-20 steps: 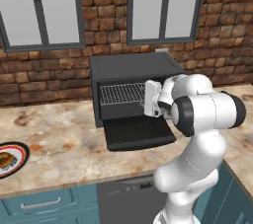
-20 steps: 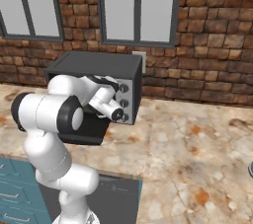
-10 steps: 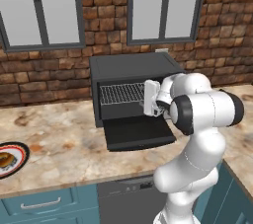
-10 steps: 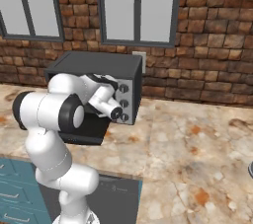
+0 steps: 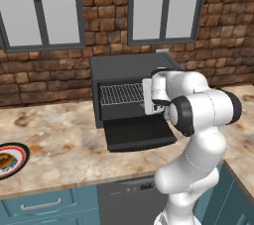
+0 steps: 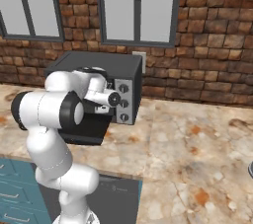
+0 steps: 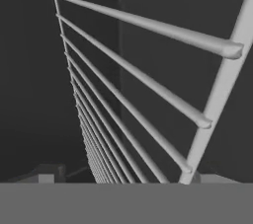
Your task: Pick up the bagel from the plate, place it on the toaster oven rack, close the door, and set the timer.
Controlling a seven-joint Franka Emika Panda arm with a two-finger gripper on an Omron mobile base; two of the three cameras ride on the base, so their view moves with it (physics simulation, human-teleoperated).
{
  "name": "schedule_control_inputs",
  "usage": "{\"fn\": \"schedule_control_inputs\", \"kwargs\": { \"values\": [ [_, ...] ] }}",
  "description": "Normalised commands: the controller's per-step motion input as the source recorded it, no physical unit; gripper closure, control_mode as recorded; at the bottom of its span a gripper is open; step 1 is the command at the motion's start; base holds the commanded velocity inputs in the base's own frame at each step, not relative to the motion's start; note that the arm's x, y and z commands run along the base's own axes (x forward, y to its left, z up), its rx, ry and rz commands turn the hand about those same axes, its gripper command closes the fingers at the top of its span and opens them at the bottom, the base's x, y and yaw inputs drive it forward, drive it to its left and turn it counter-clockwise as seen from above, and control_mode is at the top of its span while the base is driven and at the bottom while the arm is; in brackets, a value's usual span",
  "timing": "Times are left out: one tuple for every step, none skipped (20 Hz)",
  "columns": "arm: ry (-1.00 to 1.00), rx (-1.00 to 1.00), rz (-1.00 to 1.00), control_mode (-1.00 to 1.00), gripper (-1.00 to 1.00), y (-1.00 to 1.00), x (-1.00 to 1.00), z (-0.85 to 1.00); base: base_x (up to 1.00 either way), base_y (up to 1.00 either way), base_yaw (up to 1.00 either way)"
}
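One bagel (image 5: pixel 5 160) sits on the plate (image 5: pixel 20 152) at the counter's far left, well apart from the gripper (image 5: pixel 148 95), whose empty jaws stand wide apart at the toaster oven rack (image 5: pixel 121 93) above the dropped door (image 5: pixel 139 133), so loading looks possible.
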Motion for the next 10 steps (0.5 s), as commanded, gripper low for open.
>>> {"fn": "schedule_control_inputs", "kwargs": {
  "values": [
    [0.03,-0.02,0.0,-1.0,-1.0,0.21,0.0,-0.46,0.0,0.0,0.0],
    [0.04,-0.01,0.0,-1.0,-1.0,0.14,0.0,-0.53,0.0,0.0,0.0],
    [0.06,0.0,0.0,-1.0,-1.0,0.07,0.0,-0.6,0.0,0.0,0.0],
    [0.07,0.0,0.0,-1.0,-1.0,0.09,0.0,-0.65,0.0,0.0,0.0],
    [0.09,0.0,0.0,-1.0,1.0,0.11,0.0,-0.69,0.0,0.0,0.0],
    [0.07,0.0,0.01,-1.0,1.0,0.03,0.0,-0.64,0.0,0.0,0.0],
    [0.01,0.0,0.02,-1.0,1.0,0.0,0.0,-0.57,0.0,0.0,0.0],
    [0.0,0.0,0.03,-1.0,1.0,0.0,0.0,-0.55,0.0,0.0,0.0],
    [0.0,0.0,0.03,-1.0,1.0,0.0,0.0,-0.56,0.0,0.0,0.0],
    [0.0,0.0,0.04,-1.0,1.0,0.0,0.0,-0.56,0.0,0.0,0.0]
  ]
}}
